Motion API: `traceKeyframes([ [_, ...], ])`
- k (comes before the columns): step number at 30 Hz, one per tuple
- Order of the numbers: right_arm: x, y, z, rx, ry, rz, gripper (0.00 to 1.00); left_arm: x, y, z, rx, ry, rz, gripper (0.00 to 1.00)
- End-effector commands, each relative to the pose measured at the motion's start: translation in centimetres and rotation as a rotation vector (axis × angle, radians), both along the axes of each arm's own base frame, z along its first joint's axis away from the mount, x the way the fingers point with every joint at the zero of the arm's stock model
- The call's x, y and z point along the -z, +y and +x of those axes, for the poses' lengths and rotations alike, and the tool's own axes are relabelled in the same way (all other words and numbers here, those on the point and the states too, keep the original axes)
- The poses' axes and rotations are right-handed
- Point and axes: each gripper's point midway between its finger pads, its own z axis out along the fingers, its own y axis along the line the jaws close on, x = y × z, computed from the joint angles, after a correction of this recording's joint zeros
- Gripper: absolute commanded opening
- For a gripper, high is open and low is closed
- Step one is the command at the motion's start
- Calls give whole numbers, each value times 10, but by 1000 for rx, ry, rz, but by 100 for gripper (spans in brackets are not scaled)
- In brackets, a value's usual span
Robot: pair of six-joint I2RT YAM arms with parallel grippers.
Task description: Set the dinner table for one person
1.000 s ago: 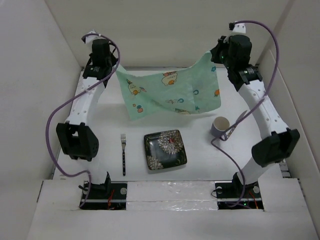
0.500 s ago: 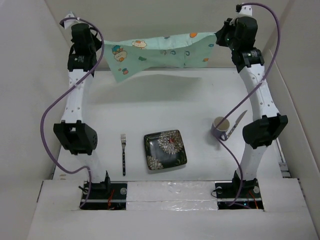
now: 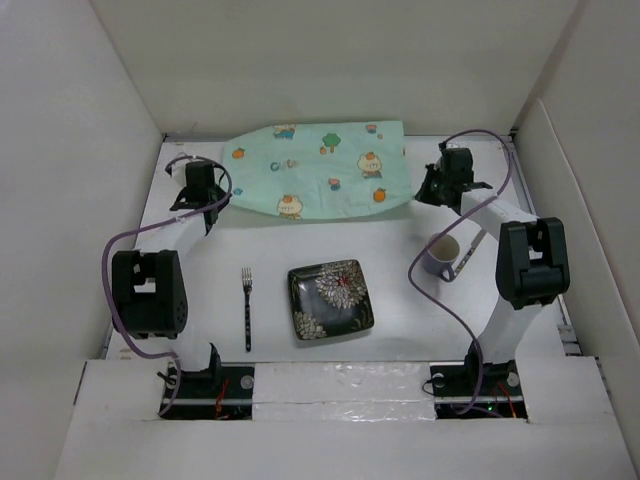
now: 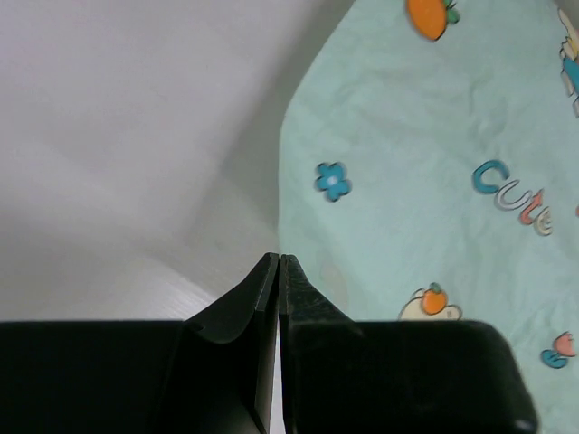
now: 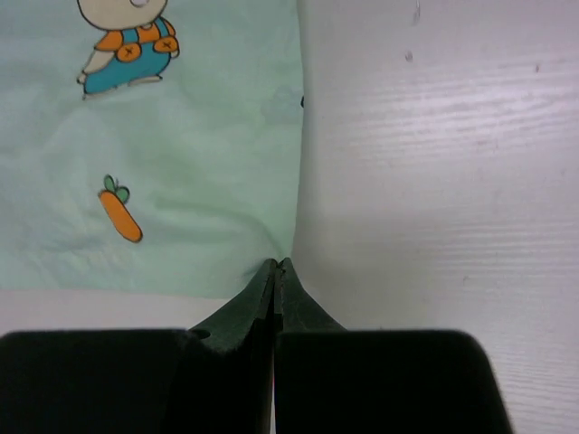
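Left gripper (image 4: 279,260) and right gripper (image 5: 276,264): both clamped tight on cloth. Large plain white dinner table (image 3: 260,240): mint-green cartoon-print cloth placemat (image 3: 320,170) held in the air at 12 o'clock, pinched at its 9 and 3 o'clock corners. Black floral square plate (image 3: 331,299) at 6, purple ceramic mug (image 3: 441,253) at 3, slim metal fork (image 3: 247,308) at 8: none on the mat. Early stage, I'd say.

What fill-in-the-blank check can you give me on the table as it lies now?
The fork lies to the ___ of the plate. The placemat is held stretched above the ___ end of the dinner table. The left gripper and right gripper both have their fingers ___ at the placemat's edge.
Missing words: left; far; shut.
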Motion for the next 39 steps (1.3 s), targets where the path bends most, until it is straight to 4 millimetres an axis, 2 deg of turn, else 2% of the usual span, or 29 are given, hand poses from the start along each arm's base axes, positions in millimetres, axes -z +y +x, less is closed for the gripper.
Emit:
traceKeyframes([
  [1,-33,5,18,-5,-113,33,0,-8,-7,12,9,-100,-53,0],
  [2,-28,4,16,-4,-95,27,0,7,-7,6,8,-67,-55,0],
  [5,-16,3,10,-7,-63,17,0,28,-8,-3,5,-24,-62,0],
  [8,-9,0,1,4,-43,11,0,38,-8,-10,-1,16,-70,0],
  [11,-2,-6,-10,28,-20,-6,0,35,-7,-12,-8,23,-63,0],
  [14,-5,-13,-18,53,-37,-1,0,38,-5,-12,-17,47,-56,0],
  [16,0,-15,-32,67,-33,7,0,41,-5,-13,-16,58,-56,0],
  [22,4,-24,-48,102,-35,3,0,41,-8,-14,-7,58,-69,0],
  [26,6,-33,-51,128,-31,5,0,41,-9,-19,-6,53,-76,0],
  [31,11,-35,-53,142,-21,2,0,48,-17,-30,-2,69,-63,0],
  [36,7,-35,-56,149,-29,9,0,52,-14,-38,-25,78,-69,0],
  [38,3,-37,-55,161,-39,4,6,51,-17,-40,-23,81,-62,0],
  [39,-1,-37,-54,161,-49,5,13,50,-17,-41,-22,80,-60,1],
])
